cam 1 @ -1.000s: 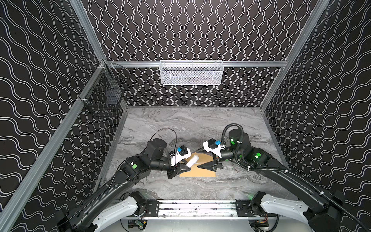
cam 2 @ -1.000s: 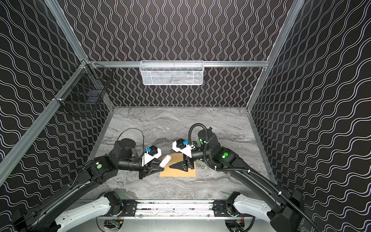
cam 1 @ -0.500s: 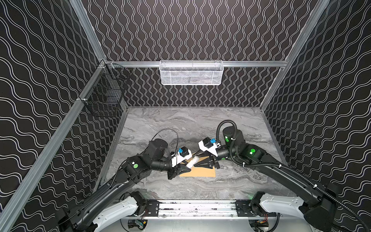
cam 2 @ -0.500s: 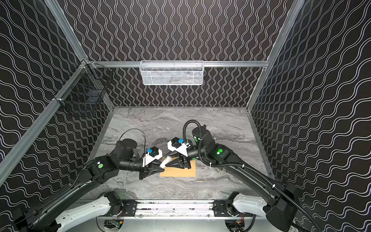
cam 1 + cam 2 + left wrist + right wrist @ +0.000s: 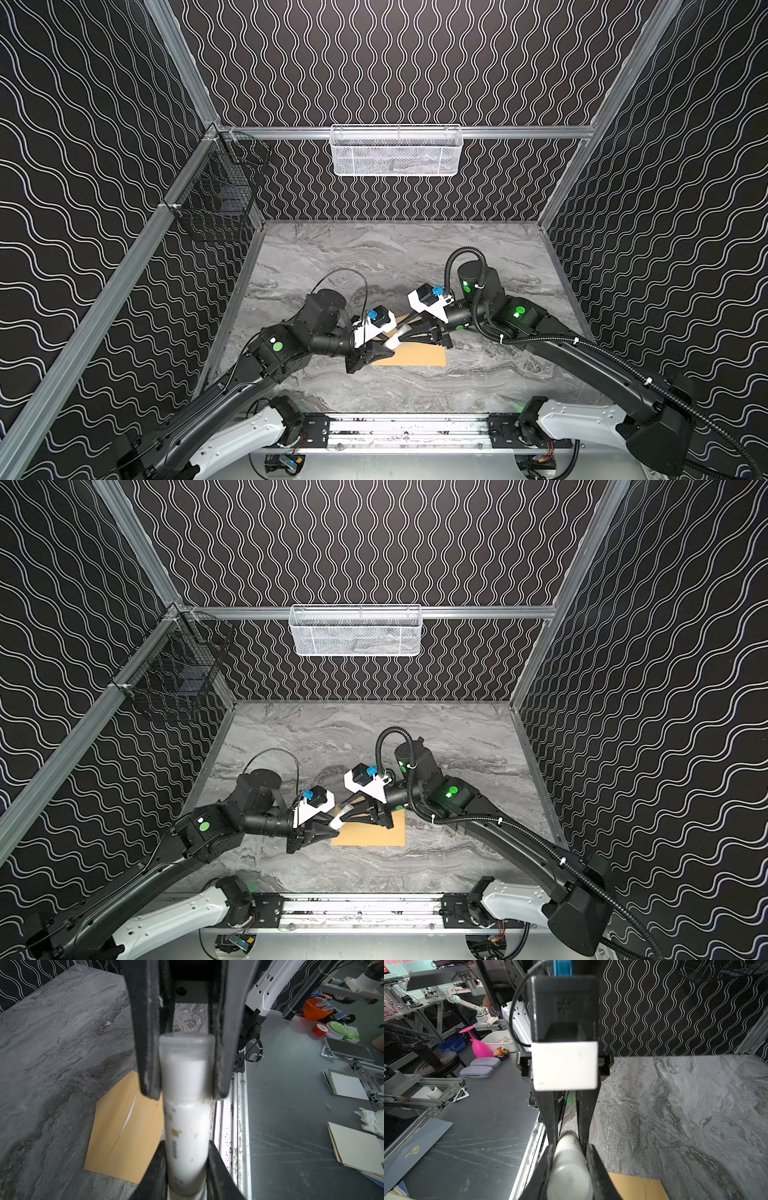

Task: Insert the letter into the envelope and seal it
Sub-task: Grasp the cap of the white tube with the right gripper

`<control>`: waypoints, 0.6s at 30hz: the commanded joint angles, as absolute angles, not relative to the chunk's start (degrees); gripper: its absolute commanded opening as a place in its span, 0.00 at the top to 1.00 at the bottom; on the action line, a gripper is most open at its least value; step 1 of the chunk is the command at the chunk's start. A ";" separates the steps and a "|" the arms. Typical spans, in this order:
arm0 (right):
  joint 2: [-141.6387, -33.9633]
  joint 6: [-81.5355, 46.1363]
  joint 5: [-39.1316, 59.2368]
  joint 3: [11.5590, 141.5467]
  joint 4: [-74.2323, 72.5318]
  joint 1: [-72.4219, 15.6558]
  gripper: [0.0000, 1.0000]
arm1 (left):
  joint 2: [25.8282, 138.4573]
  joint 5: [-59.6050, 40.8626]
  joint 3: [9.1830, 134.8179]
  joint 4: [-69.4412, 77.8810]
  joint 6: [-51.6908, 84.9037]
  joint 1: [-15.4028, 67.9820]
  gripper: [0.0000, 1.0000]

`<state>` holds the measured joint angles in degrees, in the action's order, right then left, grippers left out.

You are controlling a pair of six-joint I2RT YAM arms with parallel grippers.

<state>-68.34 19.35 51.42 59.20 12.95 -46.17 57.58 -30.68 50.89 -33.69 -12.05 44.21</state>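
The tan envelope [image 5: 417, 357] [image 5: 374, 834] lies flat on the marble table, flap side up. In the left wrist view a thin white sliver of the letter [image 5: 129, 1113] shows in the slit of the envelope [image 5: 124, 1138]; the rest of it is hidden. Above the envelope's left end a white cylinder [image 5: 393, 342] [image 5: 337, 822] hangs between both arms. My left gripper [image 5: 387, 350] [image 5: 186, 1147] is shut on its body [image 5: 187, 1126]. My right gripper [image 5: 402, 333] [image 5: 570, 1151] is shut on its translucent cap end [image 5: 569, 1172], tip to tip with the left one.
A white mesh basket [image 5: 397, 151] hangs on the back wall and a black wire basket [image 5: 216, 199] on the left wall. The aluminium rail [image 5: 407, 428] runs along the table's front edge. Bare marble [image 5: 395, 257] stretches behind the arms.
My right gripper has swung left off the envelope to the white cylinder and closed on its cap end. The left gripper has kept its place with the cylinder.
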 commanded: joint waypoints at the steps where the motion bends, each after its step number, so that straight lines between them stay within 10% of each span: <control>1: -67.32 15.35 50.27 58.10 9.38 -46.34 0.85 | 56.11 -26.08 50.18 -28.66 -8.22 44.07 0.42; 5: -64.04 3.98 45.63 51.85 -2.46 -46.27 0.86 | 54.92 -23.10 49.48 -26.92 -6.28 44.54 0.30; 18: -57.90 -8.26 35.51 42.95 -15.19 -46.32 0.88 | 56.88 -17.99 51.88 -25.19 -14.88 50.76 0.35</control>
<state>-58.24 -5.58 37.50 43.18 -10.28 -46.17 55.07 -20.78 50.57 -27.33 -11.18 49.74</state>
